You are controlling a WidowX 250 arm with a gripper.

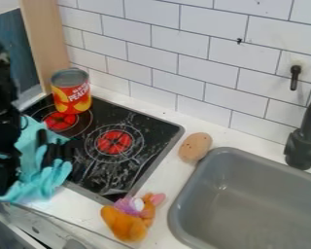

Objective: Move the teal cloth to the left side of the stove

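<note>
- At the left edge, the black arm hangs over the near left part of the stove, its end effector against a teal cloth, perhaps a glove.
- Whether the end effector is spread, pressed together or pinching the cloth, I cannot tell.
- The cloth, bunched beside and below the end effector, overlaps the stove's left side in view; its support is hard to make out.
- As a judgement, the step in hand is work at the cloth; a sound next move calls for a sure grip on one fold, clear of the can.
- The can, red and yellow, stands upright at the stove's far left corner; its grey top looks closed, so its contents cannot be told.
- To the right, a grey sink is set into the desk, with a black tap at its far side.
- Between stove and sink lies a brown potato.
- Just beside the stove's near corner is an orange plush with purple and pink parts.
</note>
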